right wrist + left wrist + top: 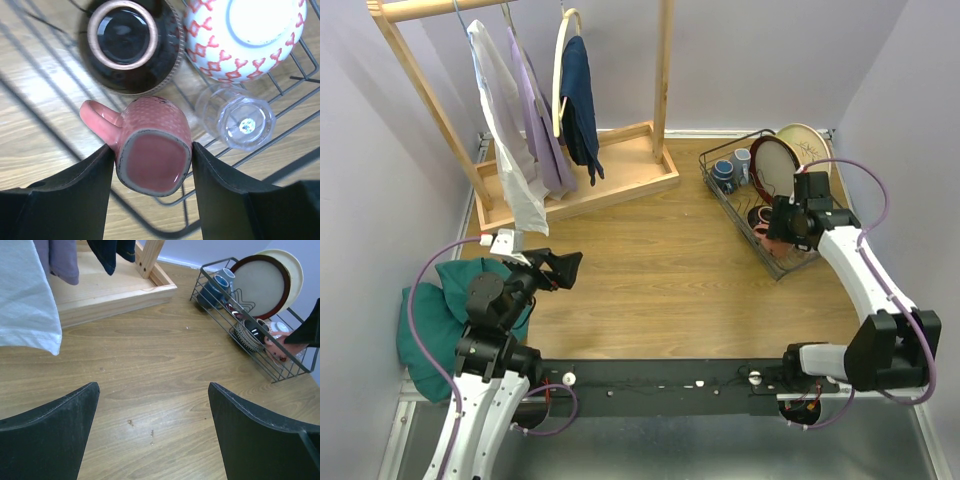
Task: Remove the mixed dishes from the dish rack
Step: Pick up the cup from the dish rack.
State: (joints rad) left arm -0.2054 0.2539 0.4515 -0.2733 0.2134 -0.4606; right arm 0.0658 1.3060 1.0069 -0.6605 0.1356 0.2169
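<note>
The dish rack (723, 197) stands at the back right of the table. It holds a cream plate (812, 139), a cream plate with a dark red rim (775, 166) and blue mugs (726, 173). My right gripper (782, 226) reaches into the rack's near end. In the right wrist view it (152, 167) is shut on an upside-down pink mug (155, 145), beside a dark bowl (127, 45), a red-patterned bowl (245, 35) and a clear glass (237, 117). My left gripper (565, 270) is open and empty over bare wood at the left (152, 415).
A wooden clothes rack (575, 185) with hanging garments (510, 130) stands at the back left. A teal cloth (430, 315) lies at the left edge by the left arm. The rack also shows in the left wrist view (227, 315) at the upper right.
</note>
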